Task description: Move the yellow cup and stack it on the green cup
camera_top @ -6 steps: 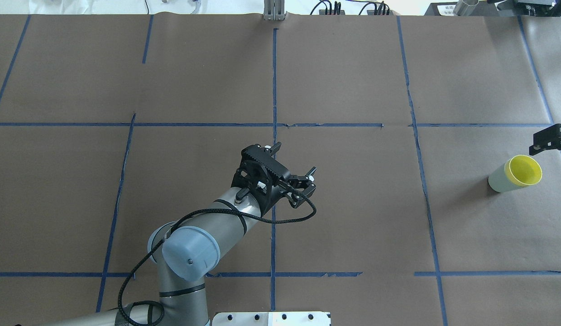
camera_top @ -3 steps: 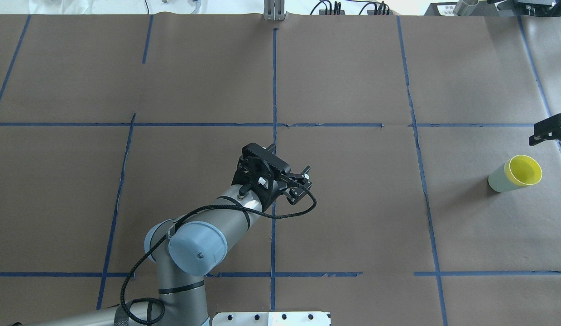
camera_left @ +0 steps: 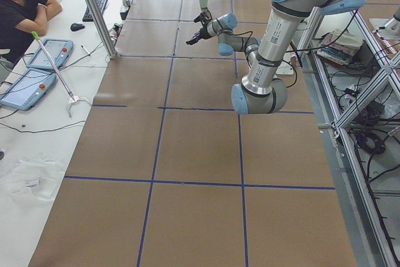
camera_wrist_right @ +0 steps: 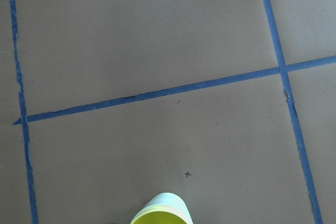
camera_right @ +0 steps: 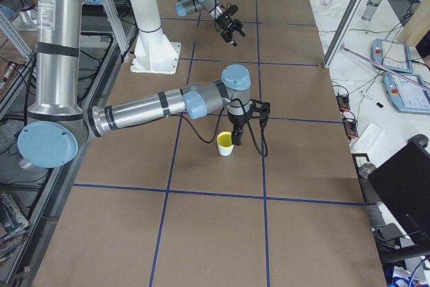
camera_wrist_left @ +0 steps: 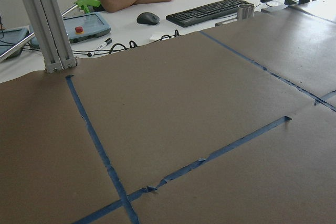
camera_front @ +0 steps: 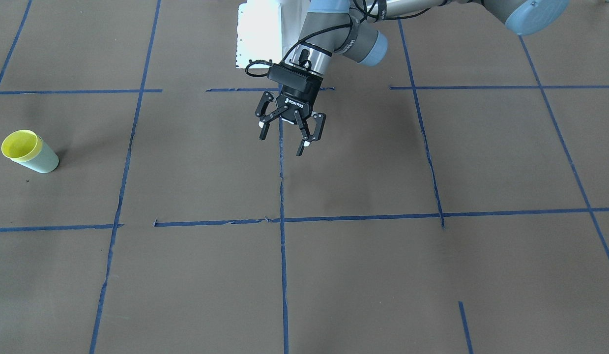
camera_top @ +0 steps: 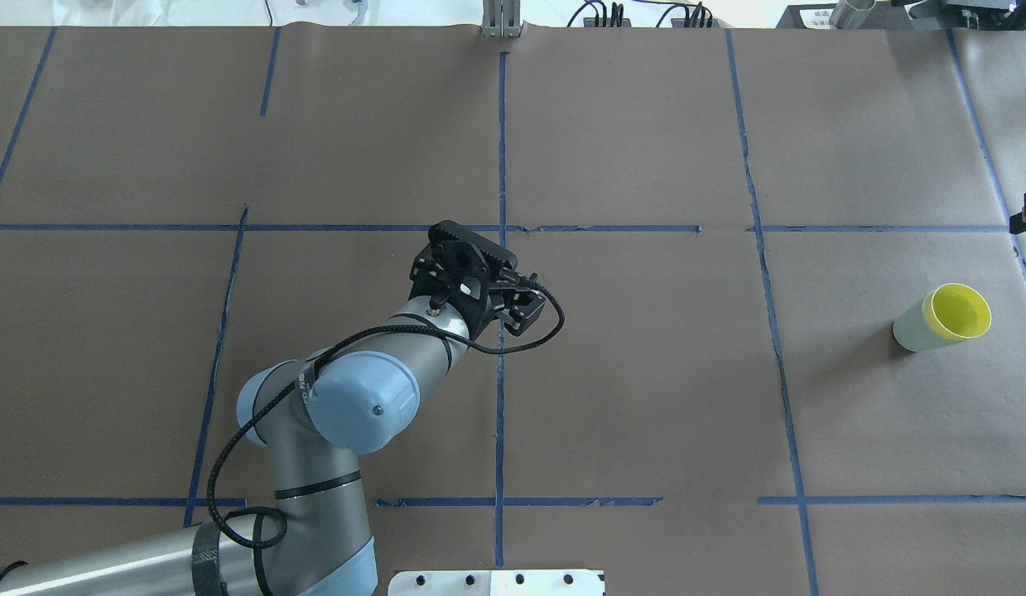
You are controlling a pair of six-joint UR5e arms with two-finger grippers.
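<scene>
Yellow cup point(camera_top: 961, 313) sits nested in the green cup point(camera_top: 910, 329) at your counter's point(camera_top: 645, 389) right. Left claw point(camera_front: 290, 129) hangs open mid-counter. The right claw point(camera_right: 247, 126) is open, too. Lift it clear without brushing the rim.

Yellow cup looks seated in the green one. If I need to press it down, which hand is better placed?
Right. The right hand hangs just beside the yellow cup nested in the green cup. The left hand, open, is over the centre of the table, well away from them.
</scene>
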